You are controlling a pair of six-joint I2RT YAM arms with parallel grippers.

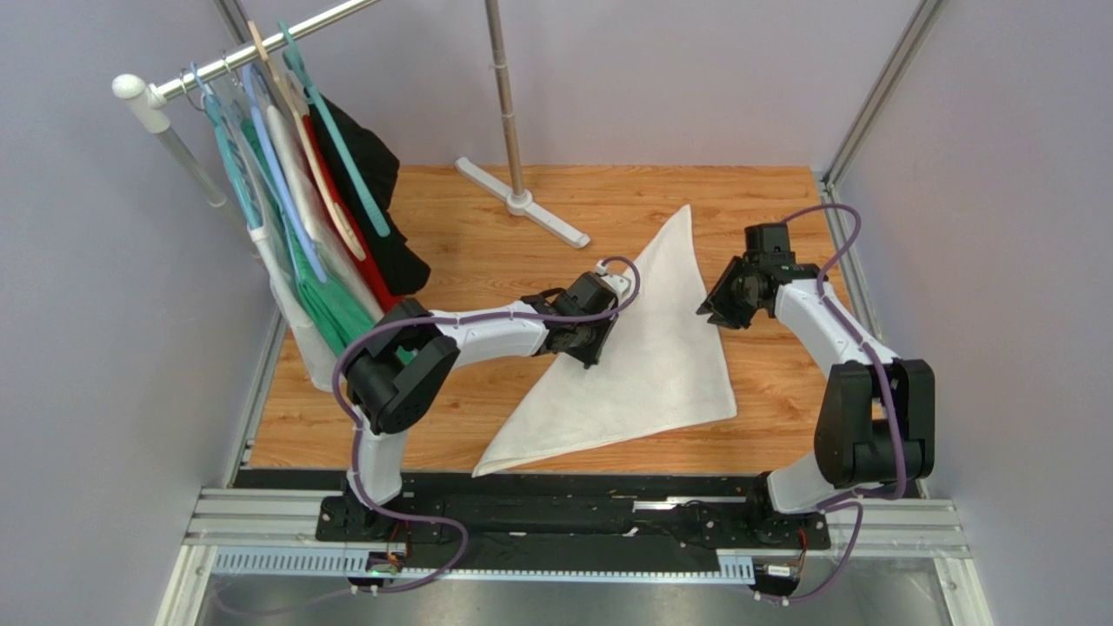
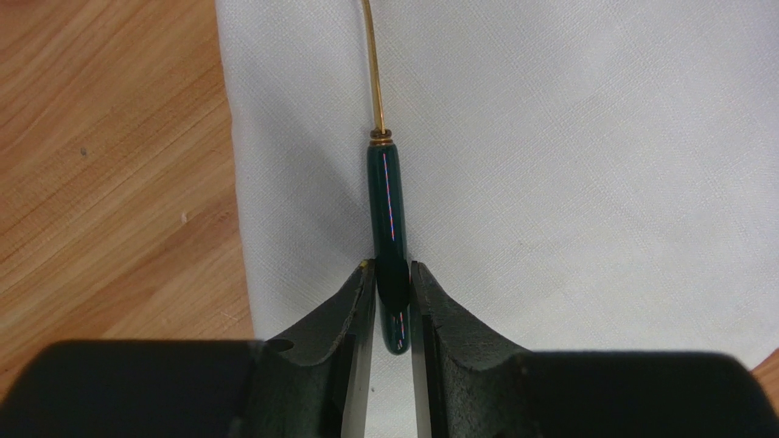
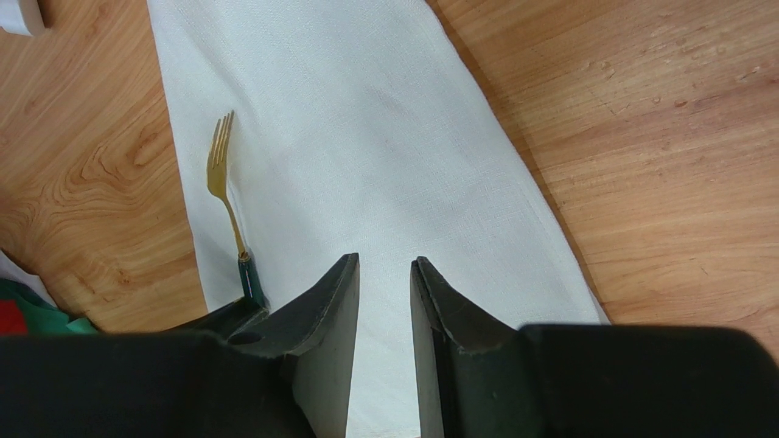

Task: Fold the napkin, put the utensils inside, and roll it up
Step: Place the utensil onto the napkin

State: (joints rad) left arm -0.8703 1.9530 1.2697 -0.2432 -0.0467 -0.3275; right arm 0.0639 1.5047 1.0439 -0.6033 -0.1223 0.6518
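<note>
The white napkin (image 1: 653, 346) lies on the wooden table folded into a triangle. It fills much of the left wrist view (image 2: 594, 182) and the right wrist view (image 3: 366, 137). One utensil, a gold fork with a dark green handle (image 2: 386, 210), lies along the napkin's left edge, tines pointing away (image 3: 222, 173). My left gripper (image 1: 584, 347) is shut on the end of the fork's handle (image 2: 393, 271), low over the cloth. My right gripper (image 1: 720, 311) is open and empty above the napkin's right part (image 3: 384, 265).
A clothes rail with several hangers and garments (image 1: 307, 196) stands at the left, its green cloth showing in the right wrist view (image 3: 37, 315). A white stand base (image 1: 523, 198) lies at the back. Bare wood (image 1: 784, 378) surrounds the napkin.
</note>
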